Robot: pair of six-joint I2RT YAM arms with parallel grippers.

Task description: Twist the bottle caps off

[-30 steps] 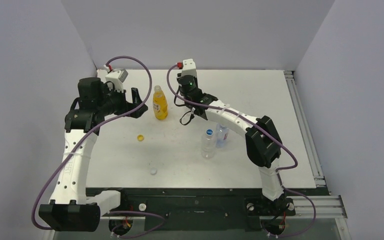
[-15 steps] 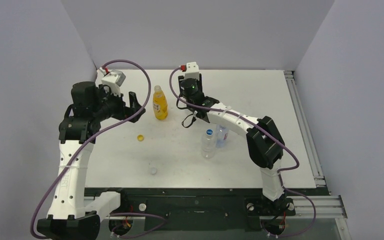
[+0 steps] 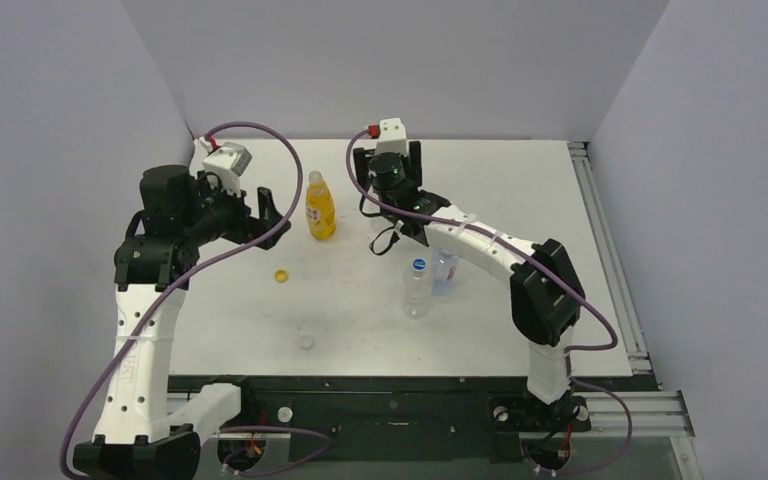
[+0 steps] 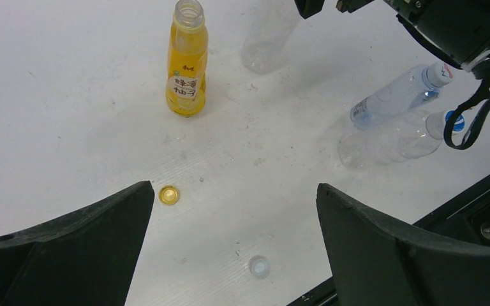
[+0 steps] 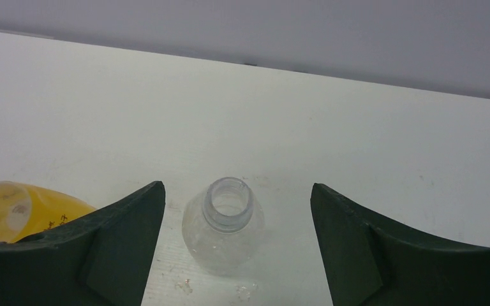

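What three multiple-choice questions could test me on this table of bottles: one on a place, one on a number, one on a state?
1. Where is the yellow cap?
A) screwed on its bottle
B) lying on the table
C) off the table

2. How many bottles still wear caps?
A) none
B) four
C) two

3. How are the right fingers set?
A) open
B) shut on a cap
C) shut on a bottle

Answers:
1 B: it lies on the white surface, apart from the yellow bottle.
2 C: the two clear bottles standing together keep theirs; the yellow bottle and the open clear bottle have bare necks.
3 A: they stand wide apart, either side of the open clear bottle.
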